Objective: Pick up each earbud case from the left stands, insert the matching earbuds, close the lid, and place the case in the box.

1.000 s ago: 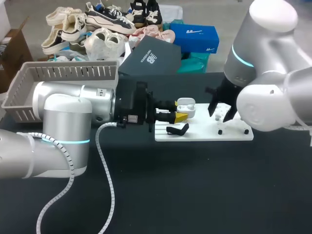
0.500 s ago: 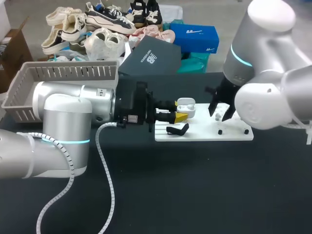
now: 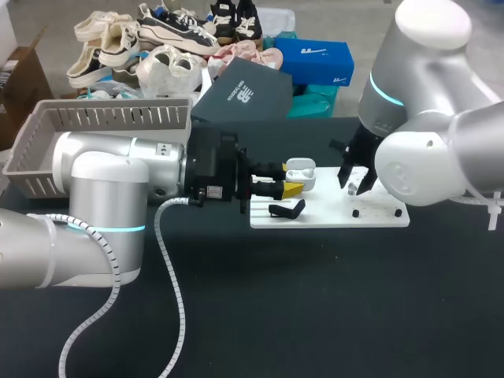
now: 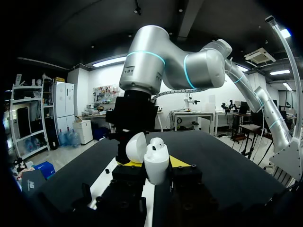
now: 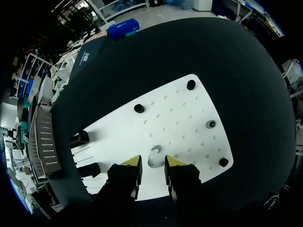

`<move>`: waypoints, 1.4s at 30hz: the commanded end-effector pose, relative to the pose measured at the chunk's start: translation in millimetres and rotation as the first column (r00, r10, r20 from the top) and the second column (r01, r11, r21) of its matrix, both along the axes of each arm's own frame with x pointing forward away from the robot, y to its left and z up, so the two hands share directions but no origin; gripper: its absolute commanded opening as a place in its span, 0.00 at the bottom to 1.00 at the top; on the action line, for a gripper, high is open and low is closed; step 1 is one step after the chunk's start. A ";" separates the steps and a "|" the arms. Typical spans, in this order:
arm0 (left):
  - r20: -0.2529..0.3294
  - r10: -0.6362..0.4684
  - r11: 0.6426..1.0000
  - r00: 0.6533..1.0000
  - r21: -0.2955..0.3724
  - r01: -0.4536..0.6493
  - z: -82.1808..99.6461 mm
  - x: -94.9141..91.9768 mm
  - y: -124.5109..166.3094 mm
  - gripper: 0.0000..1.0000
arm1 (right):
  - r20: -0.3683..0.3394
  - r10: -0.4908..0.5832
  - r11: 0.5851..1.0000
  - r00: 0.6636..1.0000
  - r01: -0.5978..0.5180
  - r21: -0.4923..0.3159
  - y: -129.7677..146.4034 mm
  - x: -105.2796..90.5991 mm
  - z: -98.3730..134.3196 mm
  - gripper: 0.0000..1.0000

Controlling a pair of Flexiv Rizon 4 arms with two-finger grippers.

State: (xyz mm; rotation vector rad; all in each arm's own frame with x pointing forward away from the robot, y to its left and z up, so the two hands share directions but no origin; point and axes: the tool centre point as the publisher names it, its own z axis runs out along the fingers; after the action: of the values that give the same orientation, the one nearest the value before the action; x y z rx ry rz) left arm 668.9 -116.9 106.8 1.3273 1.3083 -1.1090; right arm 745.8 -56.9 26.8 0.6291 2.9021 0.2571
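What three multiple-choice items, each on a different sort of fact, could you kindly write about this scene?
1. Where does the loose earbud lie?
A) on the floor
B) on the white board, at the right tool
C) in a person's hand
2. What colour is the case in the left tool?
A) black
B) white
C) red
3. How is that case's lid?
A) open
B) shut
C) taken off

Key: B, the right wrist view shows it on the board between the open yellow tips; B, the case is plainly white; A, the lid is tipped back, still attached.
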 end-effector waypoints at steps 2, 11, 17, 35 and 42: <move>0.002 0.006 1.000 1.000 -0.001 -0.006 -0.2 -1.9 -0.1 0.00 | -0.008 -0.001 1.000 1.000 0.001 -0.002 0.7 2.5 -1.0 0.10; 0.002 0.006 1.000 1.000 -0.001 -0.006 -0.2 -1.9 -0.1 0.00 | -0.006 -0.004 1.000 1.000 0.004 -0.003 -4.9 -0.6 4.0 0.00; 0.002 0.006 1.000 1.000 -0.001 -0.006 -0.2 -1.9 -0.1 0.00 | 0.005 -0.019 0.999 1.000 0.019 0.044 -11.3 -7.0 22.7 0.00; 0.002 0.006 1.000 1.000 -0.001 -0.006 -0.2 -1.9 -0.1 0.00 | 0.163 0.057 0.973 0.985 -0.092 0.214 -16.8 -61.9 160.4 0.00; 0.002 0.006 1.000 1.000 -0.001 -0.006 -0.2 -1.9 -0.1 0.00 | 0.176 0.219 0.937 0.960 -0.257 0.236 11.2 -92.8 201.9 0.00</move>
State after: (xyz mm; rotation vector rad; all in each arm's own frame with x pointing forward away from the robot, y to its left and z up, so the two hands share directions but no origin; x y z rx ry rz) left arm 668.7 -116.8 106.8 1.3270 1.3084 -1.1087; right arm 670.9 -38.0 196.7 0.3042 2.7950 0.6776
